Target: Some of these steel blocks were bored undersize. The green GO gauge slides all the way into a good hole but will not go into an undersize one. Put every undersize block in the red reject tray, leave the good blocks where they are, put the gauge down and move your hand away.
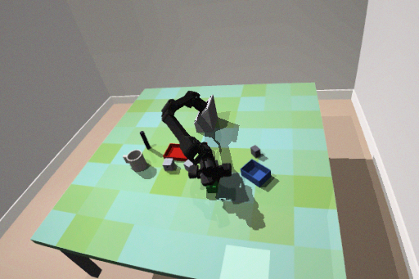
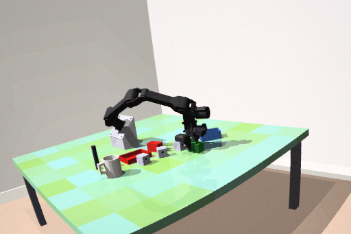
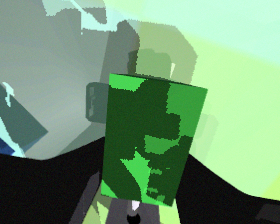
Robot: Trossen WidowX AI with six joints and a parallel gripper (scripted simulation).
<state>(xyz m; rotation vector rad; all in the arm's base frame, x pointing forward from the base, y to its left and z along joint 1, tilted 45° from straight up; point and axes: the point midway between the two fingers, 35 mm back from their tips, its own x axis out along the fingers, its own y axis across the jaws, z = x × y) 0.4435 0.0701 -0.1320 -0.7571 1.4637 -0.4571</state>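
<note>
My gripper [image 1: 210,182] [image 2: 195,144] [image 3: 143,141] is shut on the green gauge [image 1: 212,189] [image 2: 198,147] [image 3: 141,125], low over the table. A grey steel block [image 2: 178,145] [image 3: 122,216] is close beside the gauge. In the wrist view its dark hole faces the gauge, with a pale tip between them; whether the tip is inside the hole cannot be told. Two more grey blocks, one [image 1: 168,164] [image 2: 142,159] by the tray and another [image 1: 188,165] [image 2: 161,151] nearer the gripper, stand on the table. The red tray [image 1: 165,157] [image 2: 126,161] shows no block inside, though the arm partly covers it.
A red block [image 2: 155,146] is beside the red tray. A grey mug [image 1: 137,160] [image 2: 112,167] and a black upright rod [image 1: 145,140] [image 2: 94,156] stand left of it. A blue tray [image 1: 255,173] [image 2: 210,134] is right of the gripper, with a small dark grey cube [image 1: 255,151] behind it.
</note>
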